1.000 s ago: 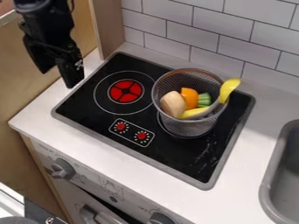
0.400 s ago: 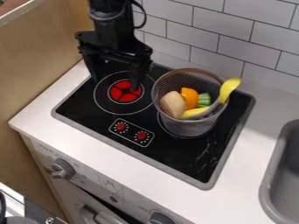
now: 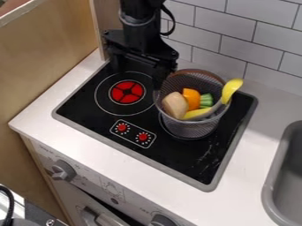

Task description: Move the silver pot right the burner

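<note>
The silver mesh pot (image 3: 191, 126) stands upright over the right burner (image 3: 168, 131), covering most of it. It holds an orange piece (image 3: 191, 98), a tan piece (image 3: 175, 105), a green piece (image 3: 205, 100) and a yellow-ended utensil (image 3: 232, 88) leaning over its rim. My gripper (image 3: 138, 74) hangs open above the back of the stove, up and left of the pot. Its right finger overlaps the pot's left rim in the view; whether they touch I cannot tell.
The red left burner (image 3: 126, 92) lies on the black stovetop (image 3: 88, 103), with printed red dials (image 3: 133, 133) in front. Behind rises a tiled wall (image 3: 251, 39), at the left a wooden panel (image 3: 44, 66). A grey sink (image 3: 289, 176) is at the right.
My gripper has come from the upper left across to the right, over the stove's back, and its two fingers now show spread. The pot and its contents have stayed in place.
</note>
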{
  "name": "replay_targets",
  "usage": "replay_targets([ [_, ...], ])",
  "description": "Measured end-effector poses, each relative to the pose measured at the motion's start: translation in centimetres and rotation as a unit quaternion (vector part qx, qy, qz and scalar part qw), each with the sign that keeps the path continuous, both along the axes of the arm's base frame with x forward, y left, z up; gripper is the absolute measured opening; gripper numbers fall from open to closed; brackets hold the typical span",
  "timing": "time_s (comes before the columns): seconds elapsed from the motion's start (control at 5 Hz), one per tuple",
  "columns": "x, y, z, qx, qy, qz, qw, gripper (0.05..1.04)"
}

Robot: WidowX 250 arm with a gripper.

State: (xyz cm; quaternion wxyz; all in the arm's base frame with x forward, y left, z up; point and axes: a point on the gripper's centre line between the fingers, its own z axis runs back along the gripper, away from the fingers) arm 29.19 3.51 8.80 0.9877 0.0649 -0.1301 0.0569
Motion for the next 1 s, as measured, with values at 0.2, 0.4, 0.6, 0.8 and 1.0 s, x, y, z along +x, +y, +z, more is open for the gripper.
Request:
replay_targets([
  [0.2,0.4,0.2,-0.3,0.012,-0.009,-0.018,0.9997,0.999],
  [0.4,0.7,0.3,-0.6,0.014,-0.011,-0.030,0.9994,0.999],
  [0.6,0.9,0.4,-1.0,0.004,-0.010,-0.032,0.9994,0.999],
  [0.8,1.1,0.3,-1.5,-0.001,-0.011,-0.029,0.9995,0.999],
  [1.0,1.2,0.1,-1.9,-0.009,-0.011,-0.020,0.9997,0.999],
])
